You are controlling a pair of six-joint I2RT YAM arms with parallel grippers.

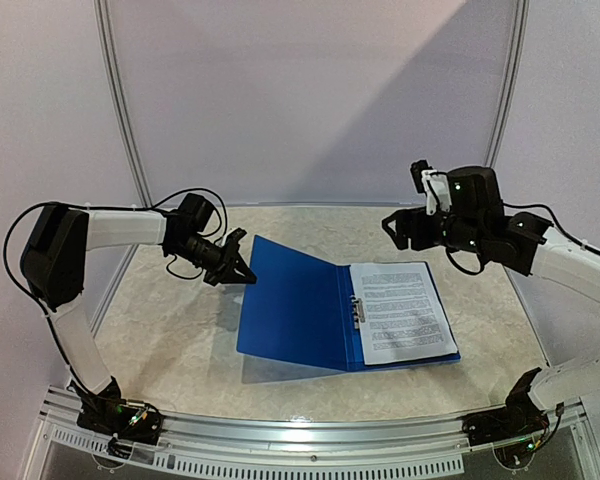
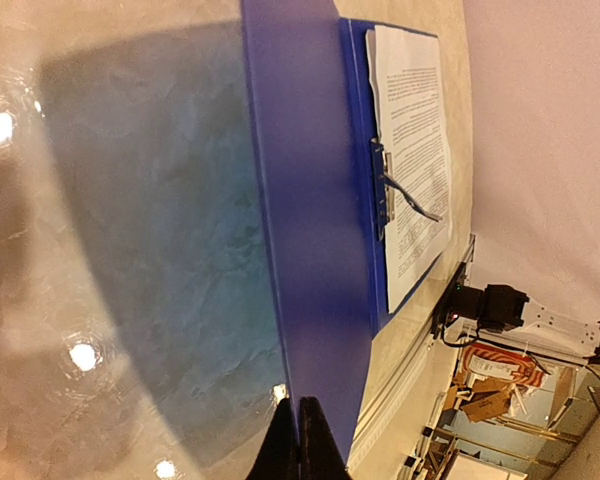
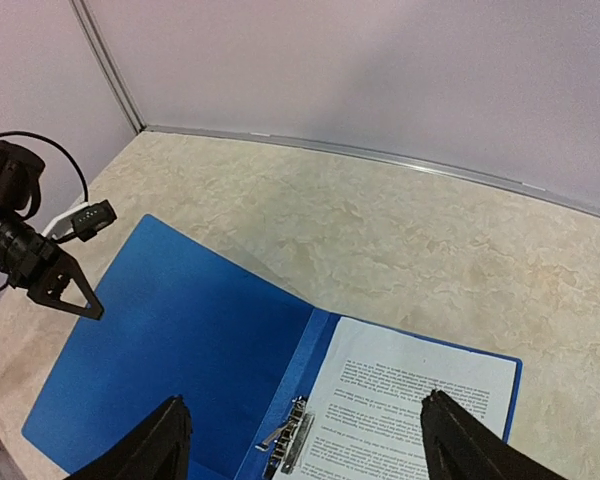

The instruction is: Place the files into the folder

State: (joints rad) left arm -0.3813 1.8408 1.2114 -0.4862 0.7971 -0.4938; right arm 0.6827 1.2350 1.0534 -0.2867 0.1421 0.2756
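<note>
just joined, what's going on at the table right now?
The folder lies open on the table. The left gripper is shut on the left edge of the cover and seems to hold that half tilted up off the surface. The files lie inside on the right half, beside the spine clip; I can't tell whether the clip presses on them. The right gripper hovers open above the folder, holding nothing.

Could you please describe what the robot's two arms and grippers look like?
Both the left arm and the right arm have white tubular links with bulky black joint housings, and thin black cables loop alongside them. The left gripper and the right gripper are black, with tapering, wedge-shaped fingers. A small green light glows on the right arm's wrist.
</note>
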